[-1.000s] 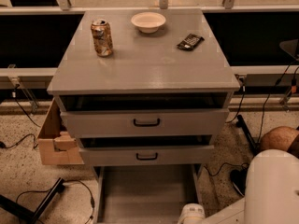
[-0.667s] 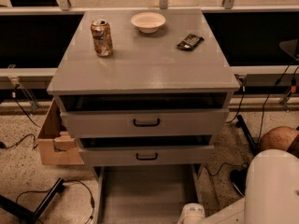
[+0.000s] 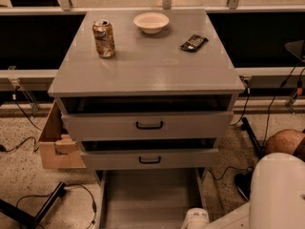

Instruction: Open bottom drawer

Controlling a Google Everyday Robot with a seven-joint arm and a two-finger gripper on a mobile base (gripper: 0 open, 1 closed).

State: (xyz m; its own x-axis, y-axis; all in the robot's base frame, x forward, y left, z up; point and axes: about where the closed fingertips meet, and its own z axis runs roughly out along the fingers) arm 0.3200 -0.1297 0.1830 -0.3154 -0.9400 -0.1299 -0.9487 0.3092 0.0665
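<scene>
The grey cabinet has three drawers. The bottom drawer is pulled far out toward me. Its plain grey inside shows, while its front and handle lie below the picture's lower edge. The top drawer and the middle drawer each stand a little way out, each with a black bar handle. My gripper is at the bottom edge, over the right front part of the bottom drawer, at the end of the white arm that comes in from the lower right.
On the cabinet top stand a drink can, a white bowl and a dark snack bar. A cardboard box sits on the floor at the left. Cables and a black stand leg lie on the speckled floor.
</scene>
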